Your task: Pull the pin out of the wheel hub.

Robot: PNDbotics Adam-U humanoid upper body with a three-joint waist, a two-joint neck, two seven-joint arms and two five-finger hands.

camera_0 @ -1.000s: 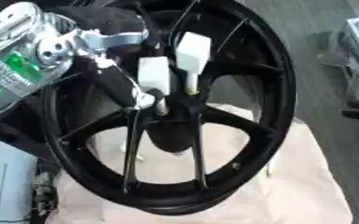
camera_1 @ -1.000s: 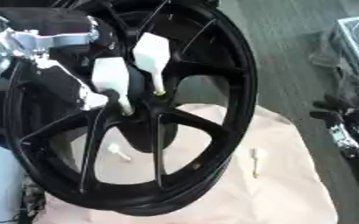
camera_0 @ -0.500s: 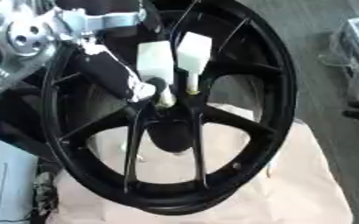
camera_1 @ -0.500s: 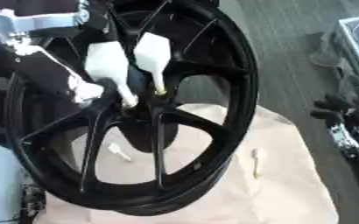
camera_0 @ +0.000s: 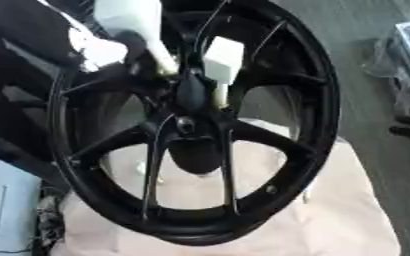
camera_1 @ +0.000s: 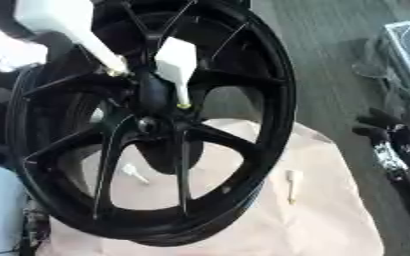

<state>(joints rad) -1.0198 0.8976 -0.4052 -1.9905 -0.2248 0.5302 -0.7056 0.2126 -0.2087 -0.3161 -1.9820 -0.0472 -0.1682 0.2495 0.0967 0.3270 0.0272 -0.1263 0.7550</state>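
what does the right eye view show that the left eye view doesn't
Only the right eye view shows a small white pin lying on the beige cloth right of the wheel, and a black robot hand at the right edge.

Only the left eye view shows more of the pale blue thing at the lower left.

Both show the black wheel standing on the cloth, two white pins, one just right of the hub and one upper left of it, and another small white piece seen between the spokes. Both show a finger of the other hand at the upper left.
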